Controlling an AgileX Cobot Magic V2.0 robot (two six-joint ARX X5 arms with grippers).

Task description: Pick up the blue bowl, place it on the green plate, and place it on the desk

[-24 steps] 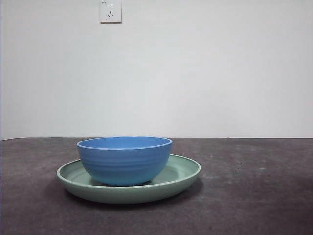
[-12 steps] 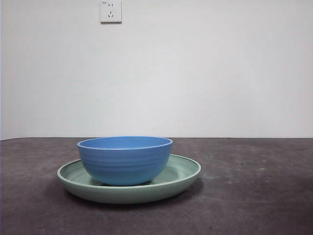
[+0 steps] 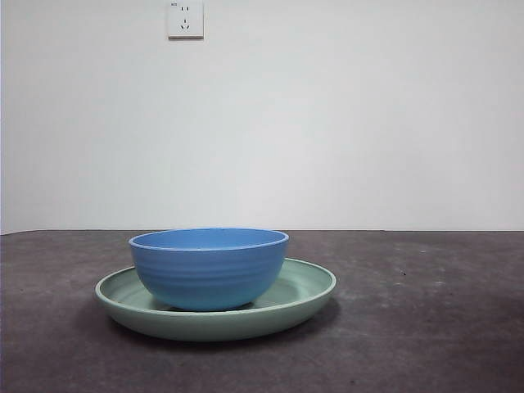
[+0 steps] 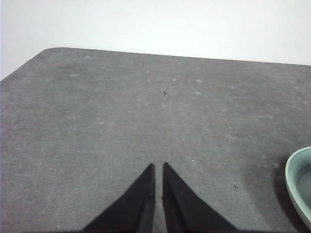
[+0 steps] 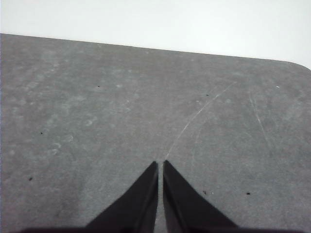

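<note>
The matte, ridged round blue bowl (image 3: 209,268) sits inside the wide, shallow mint-green plate (image 3: 304,288) on the dark speckled tabletop (image 3: 426,327), so placement is done and return to the tabletop seems left; the left gripper (image 4: 158,166) and right gripper (image 5: 160,164) are both closed, empty and clear of the bowl.

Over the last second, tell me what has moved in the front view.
Nothing visibly changed. The blue bowl sits in the green plate on the desk, just as before. No arm shows in the front view; the left hand and the right hand hang shut and empty over bare desk.
</note>
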